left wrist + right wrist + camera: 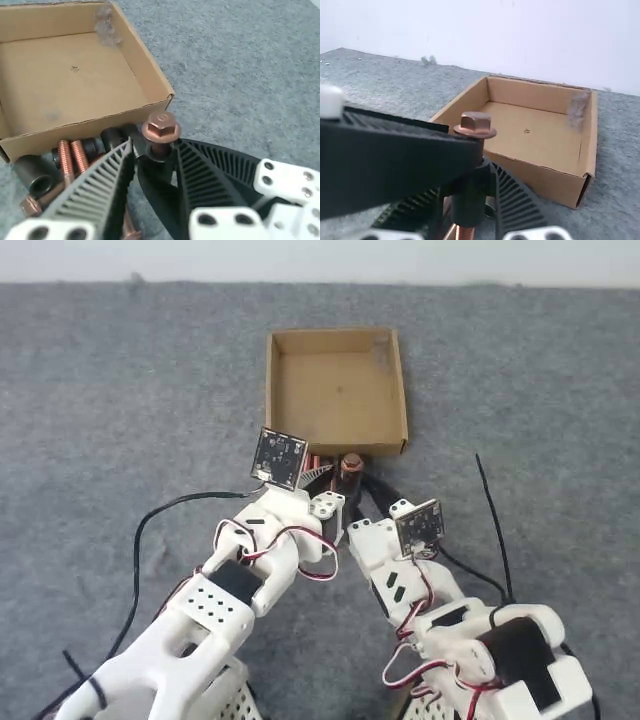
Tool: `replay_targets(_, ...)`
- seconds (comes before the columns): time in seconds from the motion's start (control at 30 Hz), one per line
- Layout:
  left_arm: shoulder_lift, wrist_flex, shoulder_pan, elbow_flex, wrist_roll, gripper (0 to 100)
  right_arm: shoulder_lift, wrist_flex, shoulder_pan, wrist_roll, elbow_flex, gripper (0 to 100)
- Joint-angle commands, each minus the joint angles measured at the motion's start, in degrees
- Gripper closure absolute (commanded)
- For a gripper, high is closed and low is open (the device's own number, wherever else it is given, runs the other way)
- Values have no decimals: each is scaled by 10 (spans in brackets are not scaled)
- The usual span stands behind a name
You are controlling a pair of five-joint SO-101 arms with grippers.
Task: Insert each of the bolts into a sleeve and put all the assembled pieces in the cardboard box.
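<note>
We see the bolt point(161, 127) standing in a sleeve point(470, 200) just before the box point(337, 448), our left claw point(154, 150) part open around the bolt under its head, our right claw point(467, 185) pinching the sleeve; loose bolts point(65, 157) lie by the box's wall

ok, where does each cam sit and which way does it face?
High view: fixed above the table, facing down on the cardboard box; left arm and right arm in the near half.
Left wrist view: on the left wrist, facing along the left pincer at the bolt, box behind.
Right wrist view: on the right wrist, facing low over the right pincer, shut on the sleeve, toward box and wall.
Shared: all show the box and the bolt's head.
</note>
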Motion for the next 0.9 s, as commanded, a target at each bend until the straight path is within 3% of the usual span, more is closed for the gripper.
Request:
replay_targets(0.0,-13,6,7,-22,6,879,-28,-14,9,0,-5,992)
replay_targets(0.17,-33,8,18,-28,38,872,-25,-14,9,0,-6,992)
replay_targets(0.37,-163,51,51,10,38,874,-28,-13,9,0,-5,992)
replay_targets(0.63,-302,77,-28,55,38,874,-24,-13,9,0,-6,992)
replay_targets(0.87,-317,84,-117,65,36,878,-24,-12,9,0,-3,992)
